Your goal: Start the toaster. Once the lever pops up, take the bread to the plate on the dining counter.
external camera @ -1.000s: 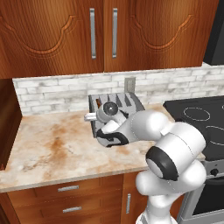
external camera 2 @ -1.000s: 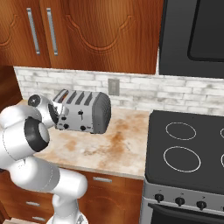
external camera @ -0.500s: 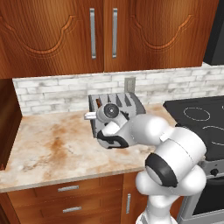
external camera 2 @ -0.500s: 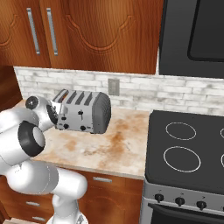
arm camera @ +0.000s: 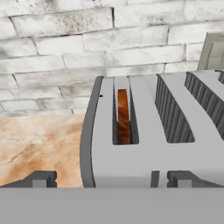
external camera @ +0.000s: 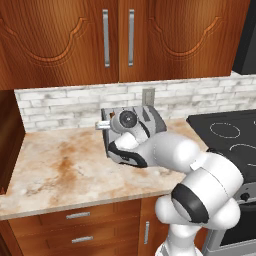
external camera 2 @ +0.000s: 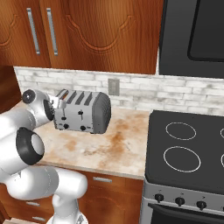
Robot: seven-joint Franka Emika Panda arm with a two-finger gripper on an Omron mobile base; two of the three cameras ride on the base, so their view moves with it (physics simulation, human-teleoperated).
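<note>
The boxy silver-grey 4-slot toaster with darker grey ends [external camera 2: 83, 112] is seen standing on a beige stone counter with rusty-orange marbling [external camera 2: 109, 146], close to the whitewashed brick backsplash [external camera 2: 144, 92] and just below a pale wall socket plate [external camera 2: 114, 86]. In the right base view, 2 black slider levers and small black knobs are shown on the toaster's face. A black glass cooktop with white ring markings [external camera 2: 188, 148] lies to the right of the toaster, well apart from it, and reddish wood cabinet doors with silver bar handles [external camera: 117, 37] hang above it.

The thin tan-brown slice of bread with a darker crust [arm camera: 123, 116] is seen upright inside the toaster's end slot, the one nearest the left end in the hand view, sunk below the slot's rim.

The white arm's 2-finger gripper [arm camera: 109, 178] is held at the toaster's end, just short of its top edge; its dark finger tips [arm camera: 40, 178] are spread wide apart with nothing between them, 1 beside the toaster's end and 1 in front of its top. In the left base view the hand covers the toaster's near side.
</note>
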